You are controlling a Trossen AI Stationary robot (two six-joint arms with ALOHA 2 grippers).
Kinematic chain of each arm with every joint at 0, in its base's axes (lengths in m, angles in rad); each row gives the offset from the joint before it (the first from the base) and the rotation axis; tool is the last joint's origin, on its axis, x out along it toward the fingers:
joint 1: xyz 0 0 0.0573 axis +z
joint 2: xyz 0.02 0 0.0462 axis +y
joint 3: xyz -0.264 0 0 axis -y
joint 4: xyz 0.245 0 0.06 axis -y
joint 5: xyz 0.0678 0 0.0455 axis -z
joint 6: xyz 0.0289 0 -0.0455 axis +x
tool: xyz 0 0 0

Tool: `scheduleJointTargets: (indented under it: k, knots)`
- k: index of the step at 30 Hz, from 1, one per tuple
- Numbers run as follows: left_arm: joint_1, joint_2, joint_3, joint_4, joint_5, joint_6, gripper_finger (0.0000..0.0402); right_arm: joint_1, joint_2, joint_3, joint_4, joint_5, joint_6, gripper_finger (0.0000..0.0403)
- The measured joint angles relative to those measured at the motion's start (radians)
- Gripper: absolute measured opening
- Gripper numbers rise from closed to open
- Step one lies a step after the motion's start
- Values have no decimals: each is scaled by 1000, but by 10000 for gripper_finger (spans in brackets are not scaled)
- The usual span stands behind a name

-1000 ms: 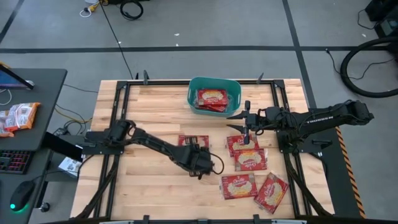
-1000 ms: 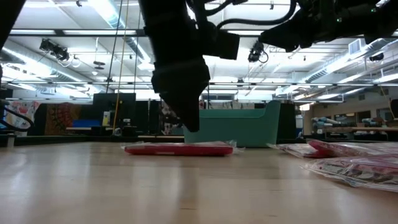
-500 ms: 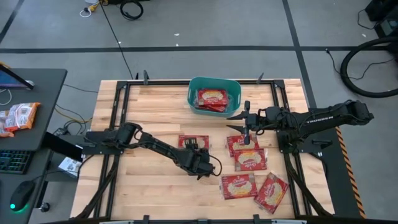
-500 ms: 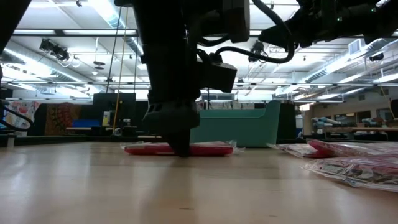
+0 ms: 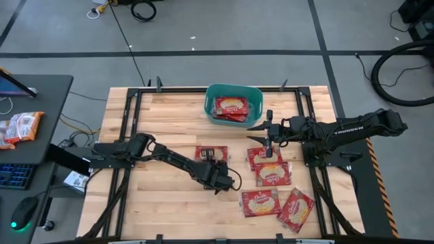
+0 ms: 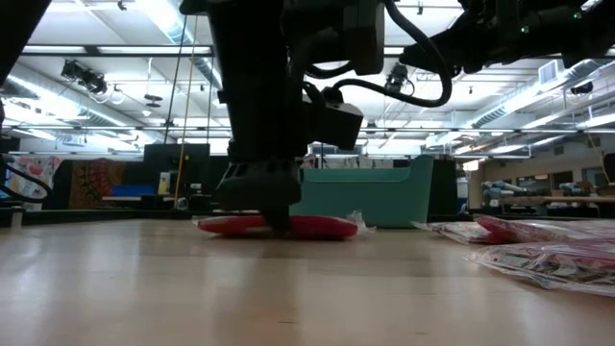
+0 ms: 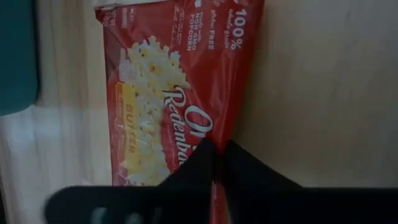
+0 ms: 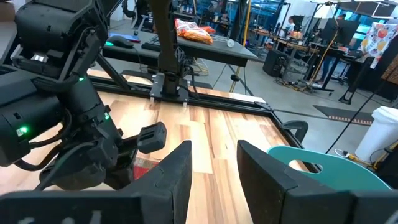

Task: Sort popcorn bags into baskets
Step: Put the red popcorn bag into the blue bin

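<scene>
**Left gripper pinches a bag edge at desk centre**

Change: a second ago the left gripper (image 5: 215, 177) hung spread above the lone bag (image 5: 211, 154). It has since come down and clamped on that bag's edge. In the low view the bag (image 6: 288, 226) lay flat before; now it bows up slightly under the fingers (image 6: 274, 213). Right arm, tub and other bags unchanged.

Left to right, high view: left arm reaches across the desk (image 5: 156, 115) to the lone bag near its centre. Teal tub (image 5: 211, 95) sits at the far middle edge with bags inside (image 5: 230, 107). Right gripper (image 5: 266, 133) hovers high above a cluster of four bags (image 5: 272, 173) on the right, jaws part spread, holding nothing.

View differences: the left wrist view alone shows the fingers (image 7: 245, 168) pressed together on the bag's (image 7: 161, 81) long edge, butter popcorn print readable, tub corner (image 7: 15, 56) beside. The low view alone shows the bag bowing on the desk, tub (image 6: 370, 197) behind. The right wrist view shows its own fingers (image 8: 177, 168) apart, the tub rim (image 8: 323, 162), and the left arm (image 8: 62, 118) opposite.
</scene>
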Motion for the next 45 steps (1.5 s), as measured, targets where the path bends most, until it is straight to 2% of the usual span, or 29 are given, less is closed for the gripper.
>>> scheduleJointTargets:
  k: [8, 14, 22, 26, 31, 38, 45]
  knots:
    - [-31, -29, -2, -22, -40, 8, 14, 0, 0, 0, 0, 0, 0, 132]
    - [-33, -115, -1, -67, -95, -19, 11, 0, 0, 0, 0, 0, 0, 132]
    - [-3, -241, 1, -47, -202, -1, 9, 0, 0, 0, 1, 0, 0, 132]
    - [15, -275, 1, 13, -300, 88, 6, 0, 0, 0, 2, 0, 0, 132]
    - [60, -277, 1, 93, -389, 327, 6, 0, 0, 0, 2, 0, 0, 132]
    - [184, -271, 1, 254, -387, 644, 6, 0, 0, 0, 9, 0, -4, 132]
    - [348, -270, 1, 407, -179, 750, 6, 0, 0, 0, 11, 0, -8, 132]
